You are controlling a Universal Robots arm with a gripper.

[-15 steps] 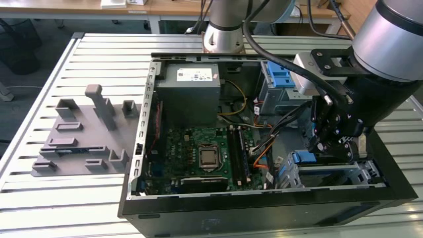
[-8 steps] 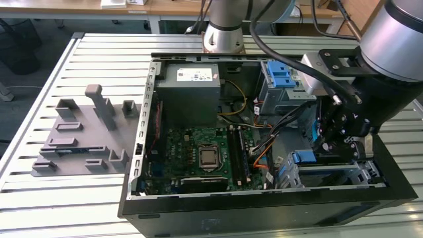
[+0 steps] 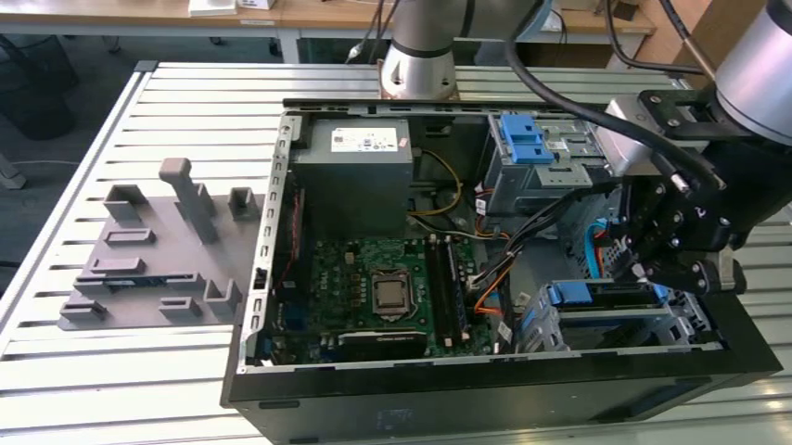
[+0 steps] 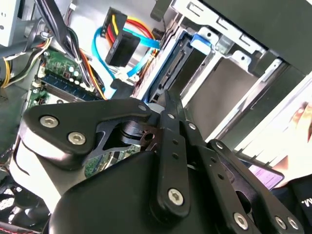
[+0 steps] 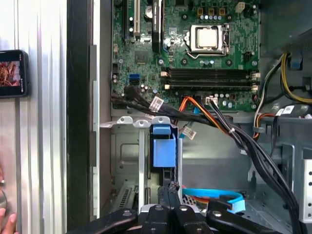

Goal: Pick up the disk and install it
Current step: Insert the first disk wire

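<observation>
An open black computer case is laid on a slatted metal table, with wide bare room on the table at the exterior view's left, where a grey tray of moulded shapes is set. Inside the case, a grey power-supply box is seen at the far edge, and a green motherboard is laid flat below it. At the exterior view's right, near the case's front edge, a grey metal cage is fitted. The disk is seen standing on its edge in a slot of this cage, with its blue carrier end facing out. The slots beside it are seen bare. The gripper is held just beside that blue end, and its fingers are pressed together with nothing between them. Orange, blue and black cables are strung close by, so little room is left there.
</observation>
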